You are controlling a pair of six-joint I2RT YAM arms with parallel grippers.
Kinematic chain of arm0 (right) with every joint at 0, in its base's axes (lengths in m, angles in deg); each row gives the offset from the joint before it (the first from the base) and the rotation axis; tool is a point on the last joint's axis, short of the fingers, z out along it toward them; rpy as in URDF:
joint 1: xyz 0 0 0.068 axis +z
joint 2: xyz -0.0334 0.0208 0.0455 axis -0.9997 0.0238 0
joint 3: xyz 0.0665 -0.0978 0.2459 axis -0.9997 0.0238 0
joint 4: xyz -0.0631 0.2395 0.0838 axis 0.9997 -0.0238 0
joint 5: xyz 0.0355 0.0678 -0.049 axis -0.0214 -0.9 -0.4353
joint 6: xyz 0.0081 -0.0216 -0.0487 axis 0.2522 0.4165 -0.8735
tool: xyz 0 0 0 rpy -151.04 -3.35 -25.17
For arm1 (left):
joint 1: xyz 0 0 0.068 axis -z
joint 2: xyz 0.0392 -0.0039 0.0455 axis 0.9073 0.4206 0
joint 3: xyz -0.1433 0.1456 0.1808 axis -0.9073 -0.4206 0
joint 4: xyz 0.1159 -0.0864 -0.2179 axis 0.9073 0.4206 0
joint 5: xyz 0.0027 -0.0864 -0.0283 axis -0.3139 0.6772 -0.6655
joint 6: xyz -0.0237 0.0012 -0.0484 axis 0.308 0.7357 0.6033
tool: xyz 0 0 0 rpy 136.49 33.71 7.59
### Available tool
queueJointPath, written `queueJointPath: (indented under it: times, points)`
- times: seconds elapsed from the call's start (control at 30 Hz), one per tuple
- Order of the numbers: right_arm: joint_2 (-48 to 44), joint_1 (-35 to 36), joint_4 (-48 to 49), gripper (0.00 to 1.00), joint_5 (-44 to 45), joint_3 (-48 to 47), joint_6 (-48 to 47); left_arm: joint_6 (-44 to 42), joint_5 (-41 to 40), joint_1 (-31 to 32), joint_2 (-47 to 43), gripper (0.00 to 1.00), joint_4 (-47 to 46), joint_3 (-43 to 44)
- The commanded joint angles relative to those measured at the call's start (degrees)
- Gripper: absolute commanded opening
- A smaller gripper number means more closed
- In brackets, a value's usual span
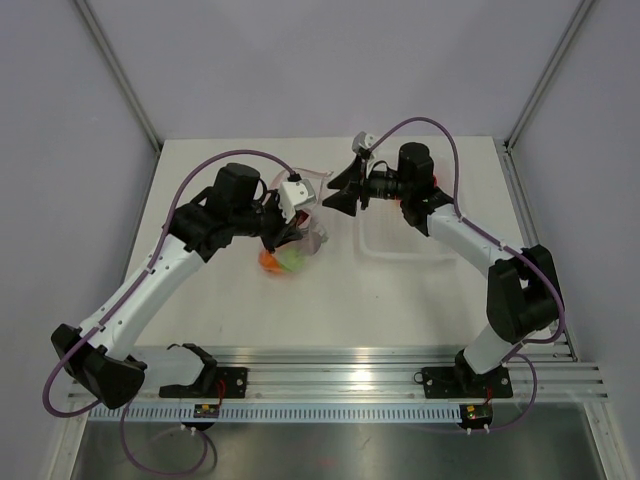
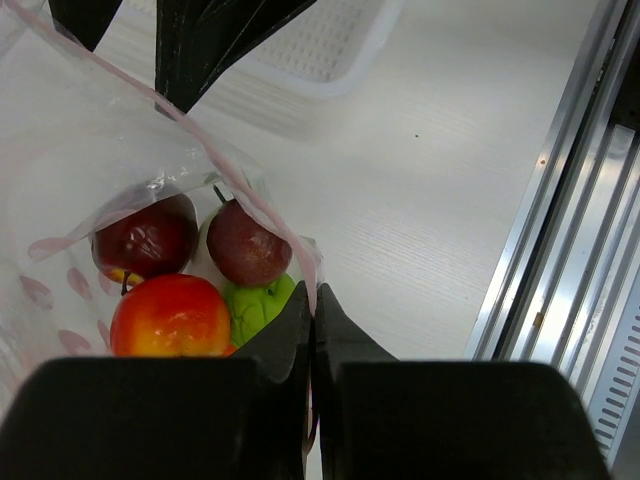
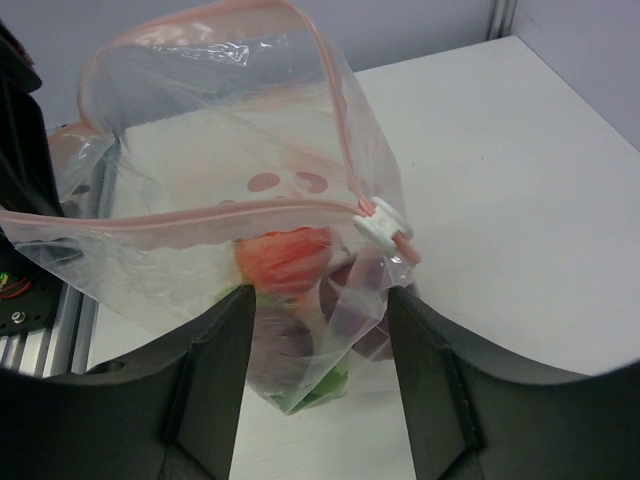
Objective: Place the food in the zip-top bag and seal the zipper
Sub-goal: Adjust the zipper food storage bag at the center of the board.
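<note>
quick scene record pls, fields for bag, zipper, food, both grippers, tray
bag: upright, mouth open
zipper: unsealed, slider at one end
food: inside bag; red, dark red, purple and green pieces visible
left gripper: jaws shut on bag's mouth edge
right gripper: jaws open, either side of bag just below slider
tray: to bag's right in top view

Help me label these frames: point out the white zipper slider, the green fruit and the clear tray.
white zipper slider (image 3: 382, 227): right wrist view, its middle.
green fruit (image 2: 256, 306): left wrist view, its visible top inside the zip-top bag (image 2: 80, 150).
clear tray (image 2: 330, 40): left wrist view, bare ribbed floor.
</note>
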Motion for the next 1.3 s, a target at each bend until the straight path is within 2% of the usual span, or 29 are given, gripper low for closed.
queueJointPath:
  times: [0.0, 0.23, 0.4, 0.43, 0.6, 0.73, 0.9, 1.1, 1.27]
  points:
    - [-0.9, -0.3, 3.53, 0.61, -4.42, -2.35, -1.44, -1.35, 2.0, -0.32, -0.69, 0.0, -0.39, 0.92]
    - [-0.72, -0.65, 6.77, 0.47, -4.34, -1.92, 0.57, -1.53, 2.0, -0.32, -0.6, 0.0, 0.14, 1.1]
    - [-0.72, -1.79, 9.86, 0.44, -4.86, -1.3, 2.86, -1.53, 1.48, -0.32, -0.78, 0.0, 0.58, 0.75]
    - [-0.72, -1.88, 9.86, 0.44, -5.12, -1.47, 3.13, -1.53, 1.48, -0.32, -0.95, 0.0, 0.49, 0.74]
    - [0.51, -2.41, 3.81, 0.58, -10.73, -4.02, 0.24, -2.05, 1.74, -0.32, -0.87, 0.0, 1.37, 0.92]
    - [2.09, -3.2, -5.67, 0.59, -14.44, -8.15, -5.12, -2.14, 1.91, -0.32, -0.87, 0.0, 1.72, 0.92]
    - [3.84, -3.46, -7.8, 0.6, -17.25, -11.13, -6.18, -2.5, 2.27, -0.32, -0.78, 0.0, 2.68, 0.74]
    - [5.34, -3.64, -15.44, 0.61, -16.73, -13.87, -10.74, -2.41, 1.48, -0.32, -0.69, 0.0, 3.21, 1.45]
    - [3.68, -5.22, -14.57, 0.61, -15.41, -11.85, -10.75, -2.41, 0.51, -0.32, -0.87, 0.0, 3.21, 1.45]
